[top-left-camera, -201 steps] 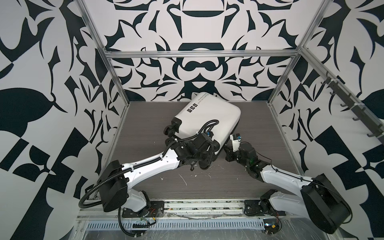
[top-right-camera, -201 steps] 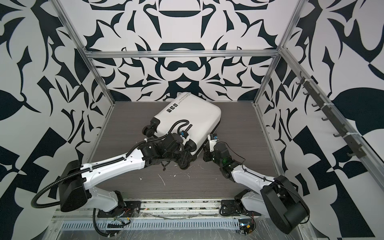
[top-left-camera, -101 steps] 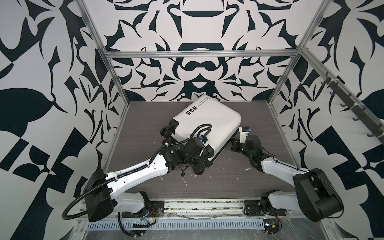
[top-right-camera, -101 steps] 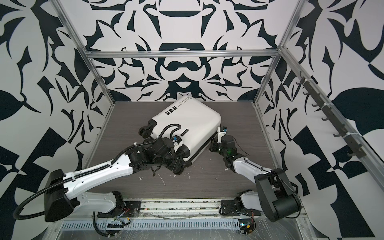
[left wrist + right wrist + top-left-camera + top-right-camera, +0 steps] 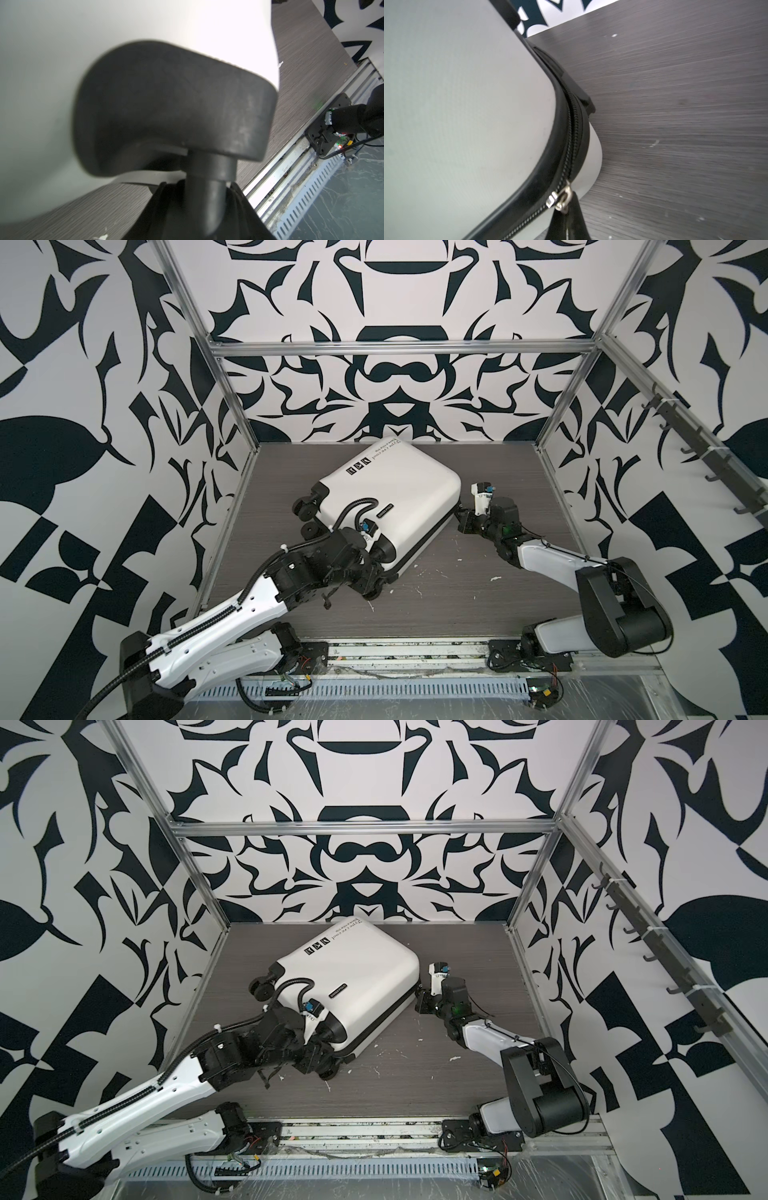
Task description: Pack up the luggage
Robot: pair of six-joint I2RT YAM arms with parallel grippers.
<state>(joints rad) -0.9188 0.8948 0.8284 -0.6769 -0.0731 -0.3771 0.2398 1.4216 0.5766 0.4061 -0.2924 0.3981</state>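
Note:
The luggage (image 5: 399, 497) (image 5: 357, 969) is a white hard-shell suitcase lying flat and closed on the dark table, turned at an angle. My left gripper (image 5: 376, 580) (image 5: 322, 1060) is at its near corner. In the left wrist view the left gripper (image 5: 204, 197) is shut on the stem of a black spinner wheel (image 5: 170, 108). My right gripper (image 5: 461, 516) (image 5: 420, 996) sits at the suitcase's right corner. In the right wrist view the right gripper (image 5: 566, 214) is shut on the silver zipper pull (image 5: 563, 202) on the black zipper (image 5: 571, 133).
Small white scraps (image 5: 494, 578) lie scattered on the table in front of the suitcase. Aluminium frame posts (image 5: 557, 418) and patterned walls enclose the table. A metal rail (image 5: 407, 649) runs along the front edge. A hook rack (image 5: 706, 448) lines the right wall.
The suitcase has turned and its near corner has slid to the left with my left gripper. My right gripper has stayed on the zipper at the right corner while its elbow swung toward the back.

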